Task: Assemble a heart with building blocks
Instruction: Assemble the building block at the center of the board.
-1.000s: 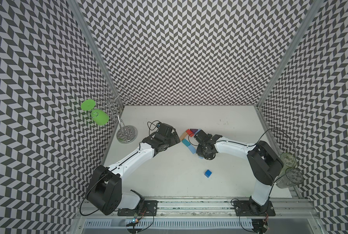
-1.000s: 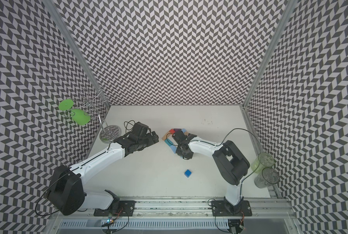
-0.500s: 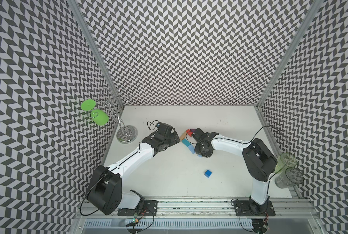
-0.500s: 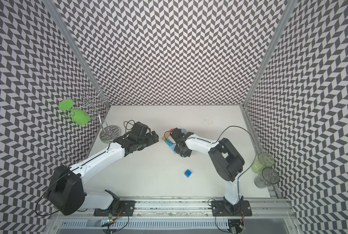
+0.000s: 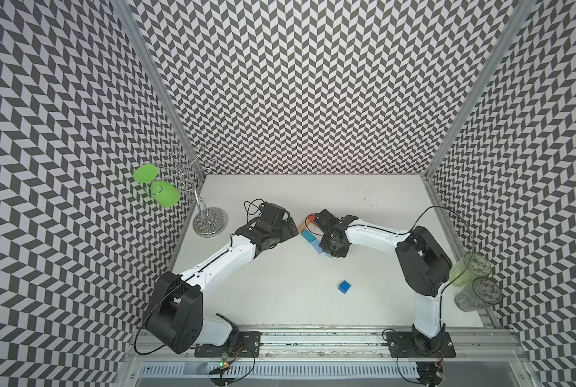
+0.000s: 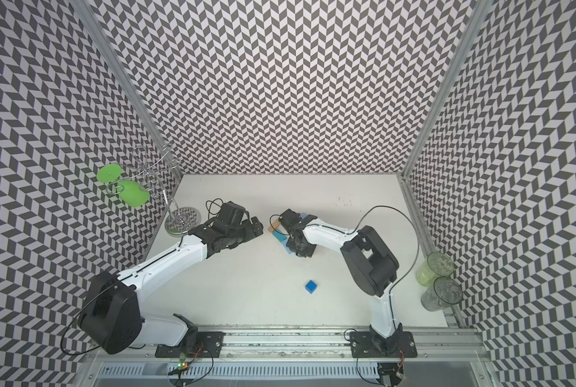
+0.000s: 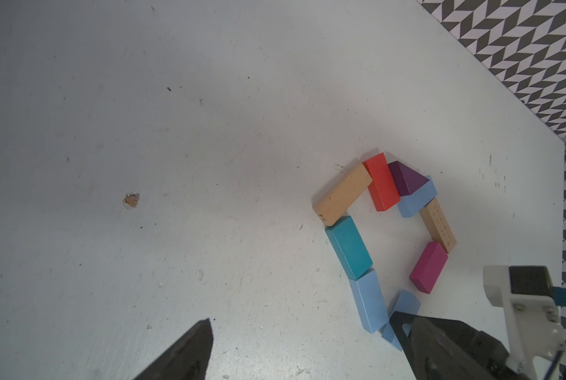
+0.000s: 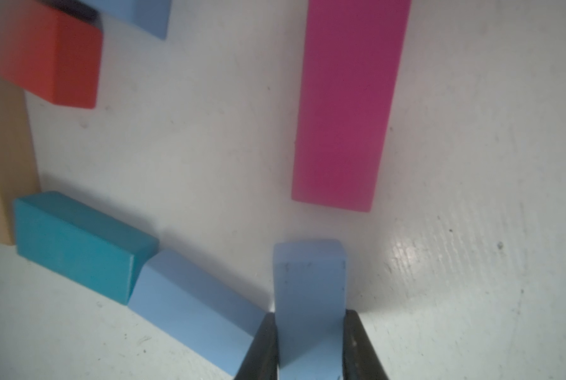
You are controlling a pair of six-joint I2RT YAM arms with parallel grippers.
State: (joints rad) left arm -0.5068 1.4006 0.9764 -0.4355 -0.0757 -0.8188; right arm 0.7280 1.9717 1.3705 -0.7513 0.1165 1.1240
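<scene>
The left wrist view shows the heart as an open ring of building blocks: a tan block point(image 7: 342, 194), a red one point(image 7: 382, 182), the purple triangle point(image 7: 406, 179), light blue point(image 7: 418, 200), tan point(image 7: 439, 227), magenta point(image 7: 429, 267), teal point(image 7: 349, 246) and light blue point(image 7: 370, 301). My right gripper point(image 8: 309, 317) is shut on another light blue block point(image 8: 309, 279), low at the ring's open end. The dark blue cube point(image 5: 344, 286) lies alone nearer the front. My left gripper point(image 5: 289, 229) hovers open, left of the ring, holding nothing.
A wire rack point(image 5: 209, 219) with a green goblet point(image 5: 164, 194) stands at the back left. Two clear cups point(image 5: 470, 273) sit by the right wall. The arms' rail point(image 5: 313, 336) runs along the front edge.
My right gripper has shifted a little leftward over the ring with the light blue block, its elbow following. The left arm has stayed put.
</scene>
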